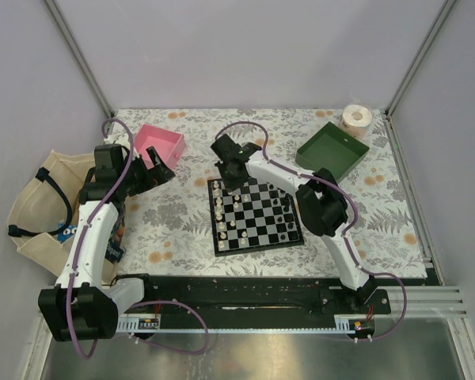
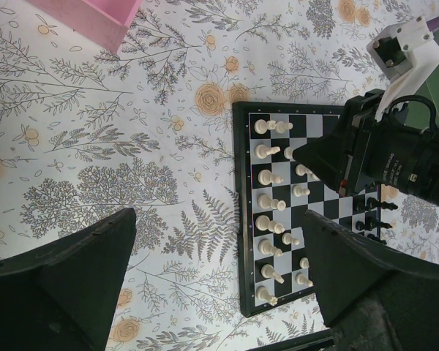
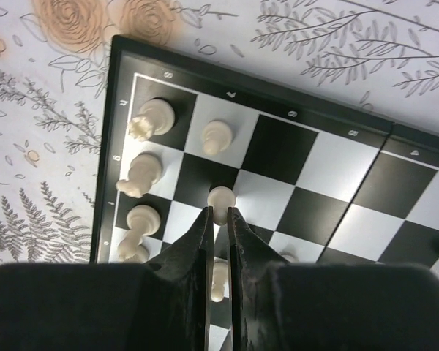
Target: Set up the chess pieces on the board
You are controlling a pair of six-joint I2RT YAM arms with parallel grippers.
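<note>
Right gripper (image 3: 221, 218) fills the bottom of its own wrist view, jaws pinched on a cream pawn (image 3: 221, 197) right at the tips. Can't tell if the pawn's base is touching the board (image 3: 336, 168) or just above it. It's a tight spot: another pawn (image 3: 217, 137) stands one square further on, bigger cream pieces (image 3: 154, 117) line the edge column just beside it, and one more pawn (image 3: 218, 281) peeks out between the fingers lower down.

From above, the board lies mid-table on the floral cloth (image 1: 166, 229). The cream chess pieces (image 2: 263, 151) fill the edge column on its left side, with pawns scattered over the next few columns, and the black ones (image 2: 371, 219) are on the right. The right arm's wrist hides a good chunk of the board from the left wrist camera.

Left gripper (image 2: 219, 219) hangs over the cloth left of the board, jaws wide apart, holding nothing. Pink tray (image 1: 162, 142) is just beside it. Green tray (image 1: 332, 150) and a tape roll (image 1: 356, 117) are at the far right, and a cloth bag (image 1: 39, 206) lies off the left edge.
</note>
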